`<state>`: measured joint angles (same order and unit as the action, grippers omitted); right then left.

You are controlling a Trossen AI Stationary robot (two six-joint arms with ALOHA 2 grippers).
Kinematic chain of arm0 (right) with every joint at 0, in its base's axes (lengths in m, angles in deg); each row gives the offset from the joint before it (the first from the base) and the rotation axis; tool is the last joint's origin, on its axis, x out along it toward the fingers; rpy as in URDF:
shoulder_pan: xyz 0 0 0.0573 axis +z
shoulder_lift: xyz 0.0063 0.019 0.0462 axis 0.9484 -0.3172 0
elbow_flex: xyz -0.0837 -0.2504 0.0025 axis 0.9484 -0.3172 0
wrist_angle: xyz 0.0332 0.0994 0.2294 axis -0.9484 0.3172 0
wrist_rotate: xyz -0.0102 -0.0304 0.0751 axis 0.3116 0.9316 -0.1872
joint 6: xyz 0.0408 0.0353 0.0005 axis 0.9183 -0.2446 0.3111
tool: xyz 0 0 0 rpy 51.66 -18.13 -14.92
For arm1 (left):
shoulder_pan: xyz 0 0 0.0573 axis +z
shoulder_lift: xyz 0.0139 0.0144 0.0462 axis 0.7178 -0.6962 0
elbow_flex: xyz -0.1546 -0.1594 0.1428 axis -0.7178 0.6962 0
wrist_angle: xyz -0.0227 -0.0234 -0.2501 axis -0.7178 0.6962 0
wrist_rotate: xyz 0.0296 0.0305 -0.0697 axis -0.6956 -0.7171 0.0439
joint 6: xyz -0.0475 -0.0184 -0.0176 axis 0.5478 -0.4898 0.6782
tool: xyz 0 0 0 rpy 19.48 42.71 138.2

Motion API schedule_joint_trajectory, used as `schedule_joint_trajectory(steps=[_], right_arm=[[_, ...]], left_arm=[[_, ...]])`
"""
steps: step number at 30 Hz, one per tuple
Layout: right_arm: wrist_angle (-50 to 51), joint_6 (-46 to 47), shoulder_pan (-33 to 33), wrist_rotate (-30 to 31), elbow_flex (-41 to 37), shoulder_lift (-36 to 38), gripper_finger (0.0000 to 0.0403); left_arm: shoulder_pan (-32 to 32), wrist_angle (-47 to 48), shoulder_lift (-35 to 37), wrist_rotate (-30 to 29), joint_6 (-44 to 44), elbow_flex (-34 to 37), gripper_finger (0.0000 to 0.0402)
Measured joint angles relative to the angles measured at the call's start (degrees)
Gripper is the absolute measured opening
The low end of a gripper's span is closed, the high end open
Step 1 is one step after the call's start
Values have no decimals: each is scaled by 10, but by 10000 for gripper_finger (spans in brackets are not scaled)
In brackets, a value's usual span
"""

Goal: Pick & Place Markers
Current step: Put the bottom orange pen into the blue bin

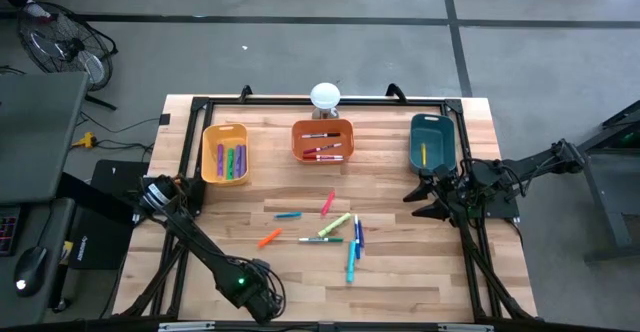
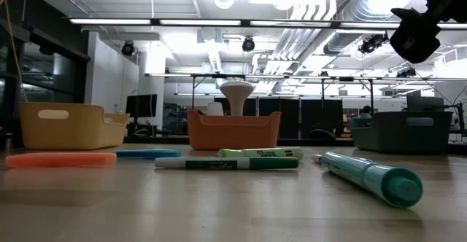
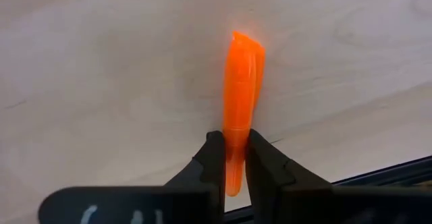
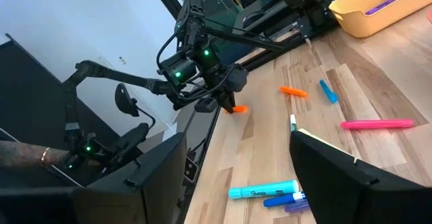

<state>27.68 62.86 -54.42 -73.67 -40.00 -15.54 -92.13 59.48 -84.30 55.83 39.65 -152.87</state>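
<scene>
1. Right now the left gripper point(image 3: 229, 163) is pinching an orange marker point(image 3: 241, 96) between its two dark fingers, as the left wrist view is showing; the marker is pointing away from the fingers over pale wood.
2. Seen from above, the left arm is reaching toward the lower left of the frame, near the table's point(image 1: 400, 282) front edge; the gripper itself is hard to make out there.
3. Across the table, the right gripper point(image 1: 425, 194) is waiting at the right side of the high view, just below the teal bin point(image 1: 432, 124), with its fingers spread apart and nothing between them.
4. Meanwhile, loose markers point(image 1: 335, 234) are lying scattered in the middle of the high view: another orange one point(image 1: 269, 238), a blue one, a pink one, a yellow-green one and several teal and blue ones.
5. Up top, the yellow bin point(image 1: 224, 154) at upper left is holding purple and green markers, the orange bin point(image 1: 322, 142) at centre is holding red-capped ones, and the teal bin is holding a yellow one.
</scene>
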Motion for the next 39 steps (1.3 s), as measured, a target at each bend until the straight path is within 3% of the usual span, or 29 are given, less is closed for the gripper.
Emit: schedule_joint_trajectory(steps=[4,12,20,25,31,39], right_arm=[[0,-2,0,0,0,0,252],[0,-11,0,0,0,0,252],[0,-29,0,3,0,0,252],[0,-33,0,18,0,-1,252],[-19,-51,0,32,0,-13,252],[-112,-78,0,39,0,-75,252]], left_arm=[[0,7,8,-7,-15,-1,27],[0,131,5,-49,-67,-71,27],[4,226,3,-145,-72,-131,27],[16,270,4,-228,-127,-185,27],[71,303,5,-356,-240,-245,27],[179,281,6,-447,-480,-333,27]])
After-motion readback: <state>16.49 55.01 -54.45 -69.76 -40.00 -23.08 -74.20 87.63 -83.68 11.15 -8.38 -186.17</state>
